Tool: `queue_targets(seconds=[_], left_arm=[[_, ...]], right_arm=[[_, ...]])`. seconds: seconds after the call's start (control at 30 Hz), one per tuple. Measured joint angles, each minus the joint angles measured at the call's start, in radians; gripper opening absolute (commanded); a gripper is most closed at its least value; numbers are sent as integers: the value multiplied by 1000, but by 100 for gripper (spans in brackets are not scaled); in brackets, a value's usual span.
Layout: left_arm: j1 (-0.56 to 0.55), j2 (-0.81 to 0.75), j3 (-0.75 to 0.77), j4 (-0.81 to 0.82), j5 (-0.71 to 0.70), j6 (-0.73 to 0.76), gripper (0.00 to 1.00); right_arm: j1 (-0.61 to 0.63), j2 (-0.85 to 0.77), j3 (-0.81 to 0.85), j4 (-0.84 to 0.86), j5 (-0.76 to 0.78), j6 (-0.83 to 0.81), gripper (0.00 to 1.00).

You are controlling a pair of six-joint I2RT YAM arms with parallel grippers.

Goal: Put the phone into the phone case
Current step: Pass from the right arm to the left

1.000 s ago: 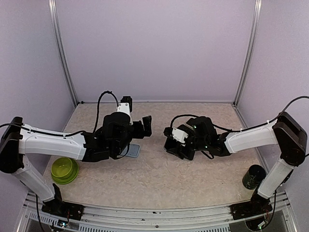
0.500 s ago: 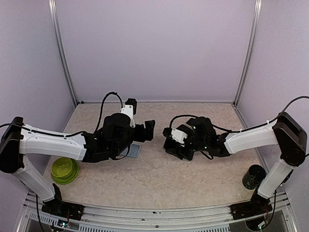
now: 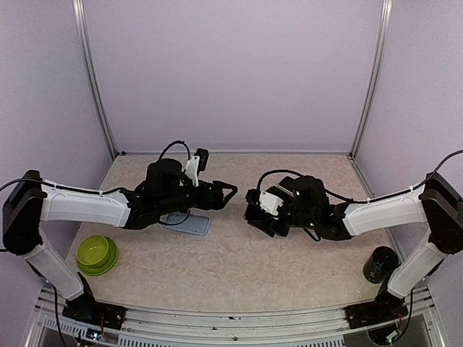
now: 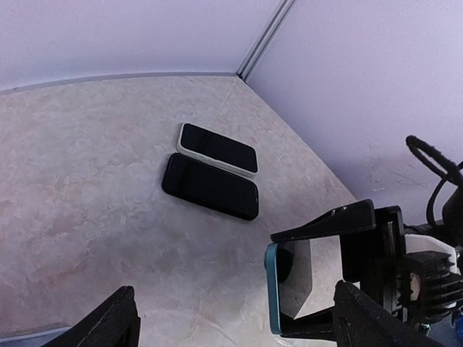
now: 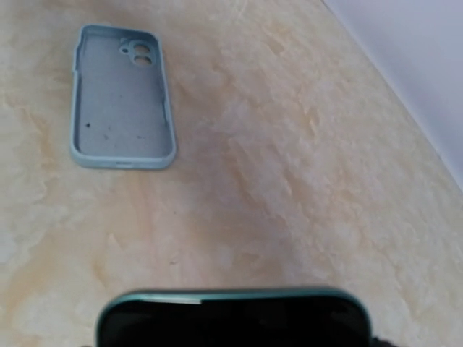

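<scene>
**Soft, even light; sharpness differs by view**

Bright, diffuse light falls from above, and no view shows a hard shadow. In the top view the worktop (image 3: 239,267) carries only faint, soft-edged shade beneath the two arms, and the lilac walls are evenly lit. The left wrist view is crisp on the far worktop, where a pair of dark phones (image 4: 210,190) read as flat black. The left end effector (image 4: 233,307) shows its fingers (image 4: 108,325) as underexposed near silhouettes. The right wrist view is softest and has a warm tint. There the phone case (image 5: 121,108) looks slightly hazy, and the phone (image 5: 231,318) at the near edge is blurred, its screen black.
</scene>
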Motion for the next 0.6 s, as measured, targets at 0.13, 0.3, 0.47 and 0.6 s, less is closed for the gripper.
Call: queue_targets(seconds=[0.13,0.3,0.47,0.6], left_arm=[[21,35,-5,8,121,-33,90],[5,82,8,6,206,-43,90],[-11,115,16,0,246,-50,87],[-19,140,40,-18,262,-56,83]], right_arm=[[17,-6,-3,15,19,-15,66],[34,-6,-3,37,42,-31,66],[49,-6,-3,49,60,-42,66],[72,-6,-3,50,68,-55,66]])
